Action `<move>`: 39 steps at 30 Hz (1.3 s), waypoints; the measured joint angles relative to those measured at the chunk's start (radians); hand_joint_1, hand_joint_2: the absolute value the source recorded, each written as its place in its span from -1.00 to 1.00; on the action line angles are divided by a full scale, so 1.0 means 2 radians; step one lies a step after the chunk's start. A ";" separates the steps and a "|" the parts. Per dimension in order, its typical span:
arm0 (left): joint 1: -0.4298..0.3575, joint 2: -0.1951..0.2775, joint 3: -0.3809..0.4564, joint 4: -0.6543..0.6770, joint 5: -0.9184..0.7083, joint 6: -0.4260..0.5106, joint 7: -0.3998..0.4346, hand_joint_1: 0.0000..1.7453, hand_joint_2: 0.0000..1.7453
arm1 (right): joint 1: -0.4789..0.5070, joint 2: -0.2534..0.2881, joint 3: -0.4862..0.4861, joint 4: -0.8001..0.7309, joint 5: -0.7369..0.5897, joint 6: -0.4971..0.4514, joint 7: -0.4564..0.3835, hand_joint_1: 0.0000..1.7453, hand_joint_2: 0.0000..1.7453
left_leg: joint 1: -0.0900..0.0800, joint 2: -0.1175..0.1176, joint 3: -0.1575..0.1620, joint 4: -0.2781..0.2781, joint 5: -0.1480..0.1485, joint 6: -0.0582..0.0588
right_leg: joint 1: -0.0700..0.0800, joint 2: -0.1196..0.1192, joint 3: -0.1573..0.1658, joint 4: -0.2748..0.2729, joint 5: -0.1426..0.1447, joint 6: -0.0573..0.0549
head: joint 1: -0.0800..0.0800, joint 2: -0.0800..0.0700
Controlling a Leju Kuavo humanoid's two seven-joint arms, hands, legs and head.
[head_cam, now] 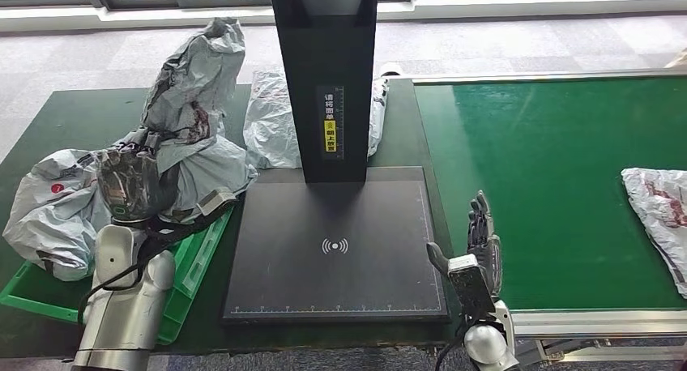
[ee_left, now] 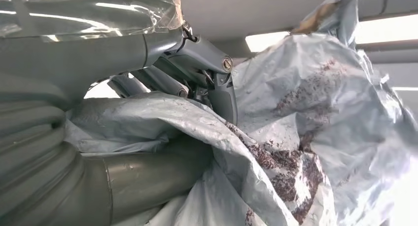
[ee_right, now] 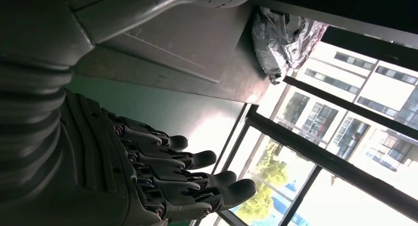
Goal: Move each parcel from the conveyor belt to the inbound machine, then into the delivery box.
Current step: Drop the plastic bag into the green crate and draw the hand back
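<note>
A dark green worktop (head_cam: 65, 120) stands on a grey carpeted floor below a row of windows, with the conveyor belt (head_cam: 551, 168) on its right. Nearest on the left, the left hand (head_cam: 130, 189) grasps a crumpled grey parcel (head_cam: 194, 104) over the green delivery box (head_cam: 190, 262), where another parcel (head_cam: 49, 213) already lies. Releasing well likely means lowering first, so the bag settles inside the rim and does not drape over it. The right hand (head_cam: 478, 245) is released, fingers apart, at the belt's near left edge beside the inbound machine (head_cam: 336, 249). A next parcel (head_cam: 660, 205) waits at far right; another (head_cam: 271, 120) lies behind the machine's post.
</note>
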 joint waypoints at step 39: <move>0.133 0.079 0.127 -0.013 0.215 -0.061 0.057 -1.00 1.00 | -0.019 -0.029 0.012 0.006 -0.029 0.060 0.023 -1.00 1.00 | 0.000 0.003 0.000 0.000 -0.001 -0.001 | 0.001 0.003 -0.001 0.000 -0.001 -0.001 | 0.000 0.000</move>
